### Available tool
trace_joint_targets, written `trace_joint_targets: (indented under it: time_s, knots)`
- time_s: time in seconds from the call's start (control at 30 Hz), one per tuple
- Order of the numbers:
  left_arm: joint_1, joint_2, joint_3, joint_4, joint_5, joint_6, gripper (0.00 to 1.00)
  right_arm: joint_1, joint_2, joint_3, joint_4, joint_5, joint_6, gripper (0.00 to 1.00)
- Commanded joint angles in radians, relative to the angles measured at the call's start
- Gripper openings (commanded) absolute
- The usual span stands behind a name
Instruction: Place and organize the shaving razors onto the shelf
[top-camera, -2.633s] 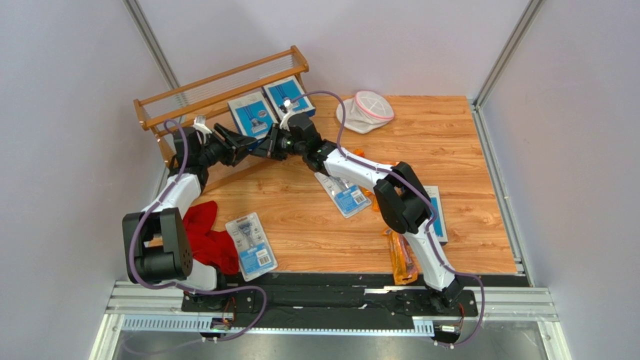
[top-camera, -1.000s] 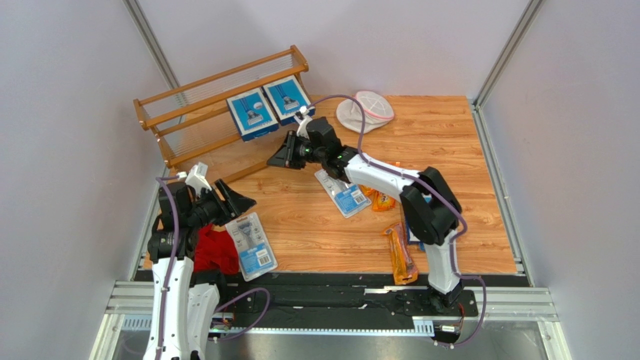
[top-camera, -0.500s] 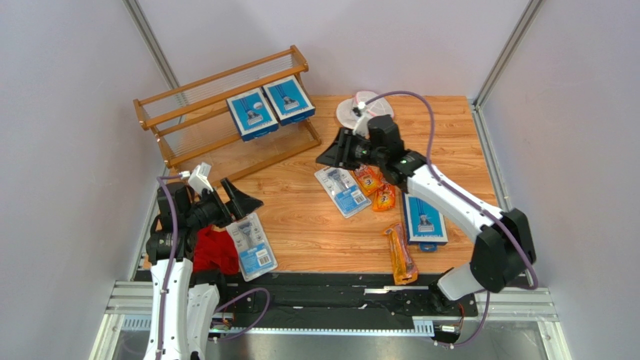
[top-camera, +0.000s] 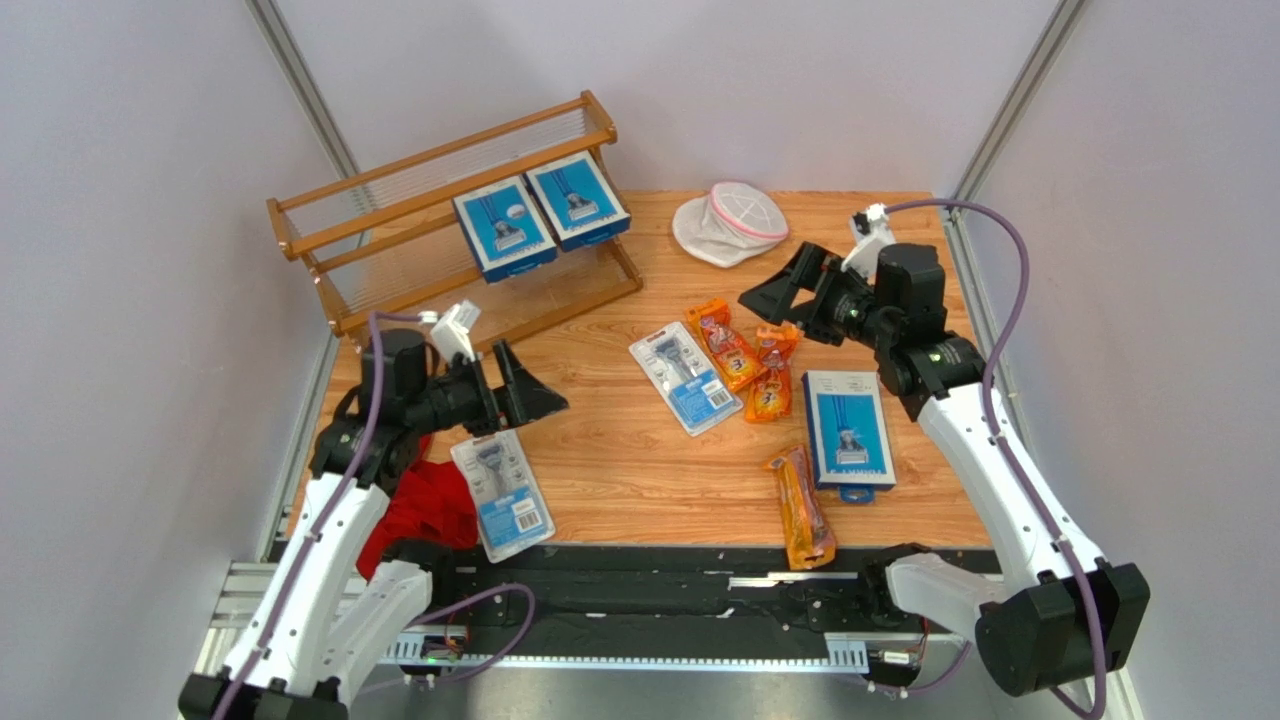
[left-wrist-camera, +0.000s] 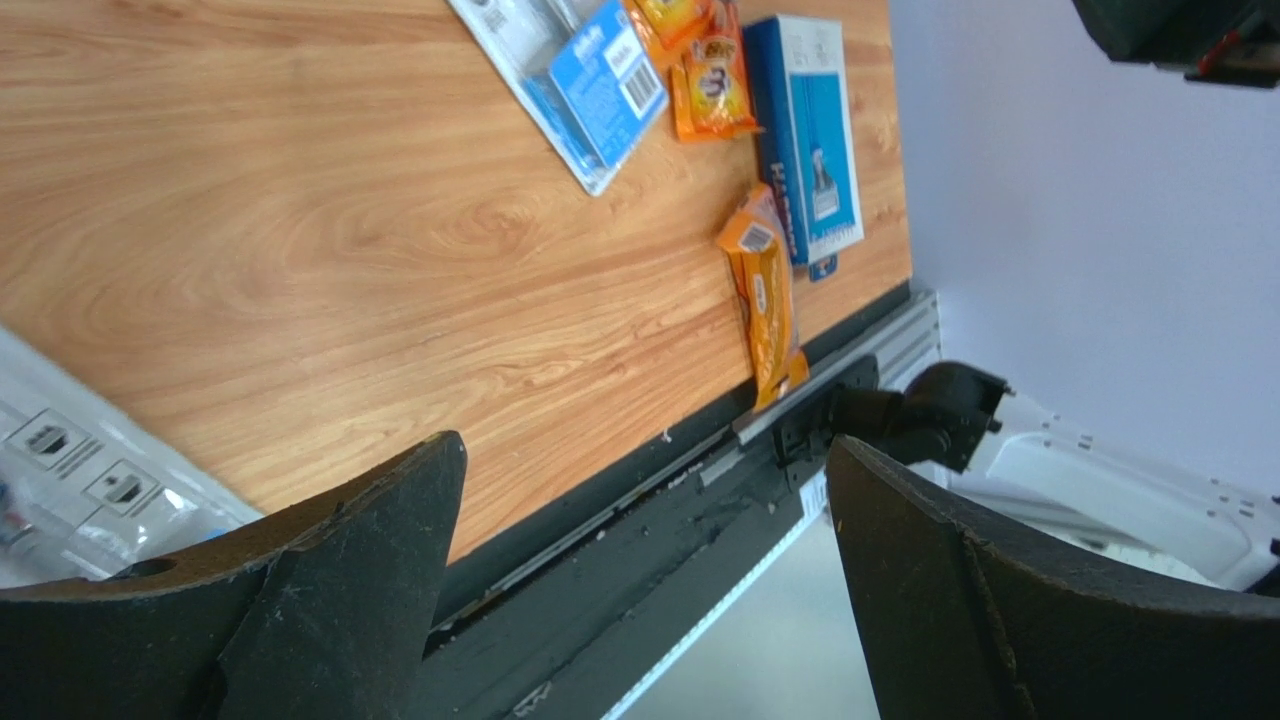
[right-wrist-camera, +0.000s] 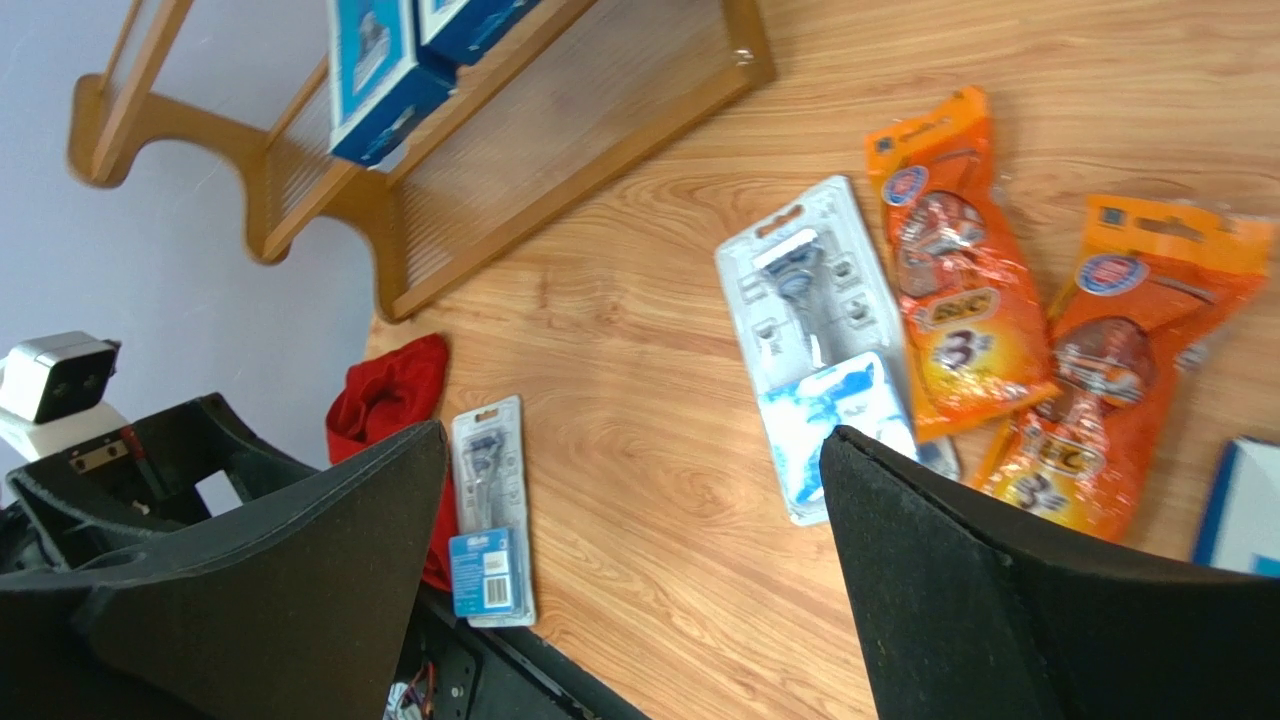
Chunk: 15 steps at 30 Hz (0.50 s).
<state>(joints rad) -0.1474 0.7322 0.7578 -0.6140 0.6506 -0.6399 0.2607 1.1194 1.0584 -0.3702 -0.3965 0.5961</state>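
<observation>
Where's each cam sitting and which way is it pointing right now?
Top external: above and behind the bases, looking down on the table; both arms, left gripper and right gripper, show.
Left wrist: well above the table, facing its near right edge, blue box and orange bag; own fingers and the right arm's base show.
Right wrist: high, facing left toward the shelf and red cloth; own fingers show.
Shared: both wrist views catch the middle blister pack.

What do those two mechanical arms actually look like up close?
The left arm and right arm have white shells and black joints. Each ends in two broad black wedge-shaped fingers, with a thin purple cable alongside.
</observation>
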Motion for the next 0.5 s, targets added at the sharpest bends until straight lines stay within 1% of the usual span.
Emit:
trace_joint_targets:
  time_s: [0.0, 0.03, 0.07, 0.17, 0.3, 0.43, 0.47]
  knots:
    - [-0.15, 0.094, 0.099, 0.103, -0.114, -0.05, 0.98, -0.075, -0.038, -0.02, -0.065, -0.033, -0.039, 1.0]
    - [-0.171, 0.111, 0.113, 0.102, -0.146, -0.047, 0.98, -0.086, -0.043, -0.018, -0.082, -0.041, -0.048, 1.0]
    - [-0.21, 0.145, 0.129, 0.102, -0.158, -0.049, 0.98, -0.096, -0.046, -0.02, -0.088, -0.044, -0.048, 1.0]
    - [-0.268, 0.208, 0.178, 0.105, -0.183, -0.047, 0.98, -0.147, -0.056, -0.025, -0.121, -0.053, -0.067, 1.0]
    - [-0.346, 0.3, 0.259, 0.106, -0.215, -0.044, 0.98, -0.282, -0.053, -0.032, -0.177, -0.071, -0.085, 1.0]
    - [-0.426, 0.442, 0.319, 0.135, -0.243, -0.052, 0.98, -0.397, -0.024, -0.047, -0.249, -0.074, -0.117, 1.0]
    - [-0.454, 0.469, 0.331, 0.154, -0.247, -0.058, 0.98, -0.443, -0.017, -0.052, -0.26, -0.077, -0.128, 1.0]
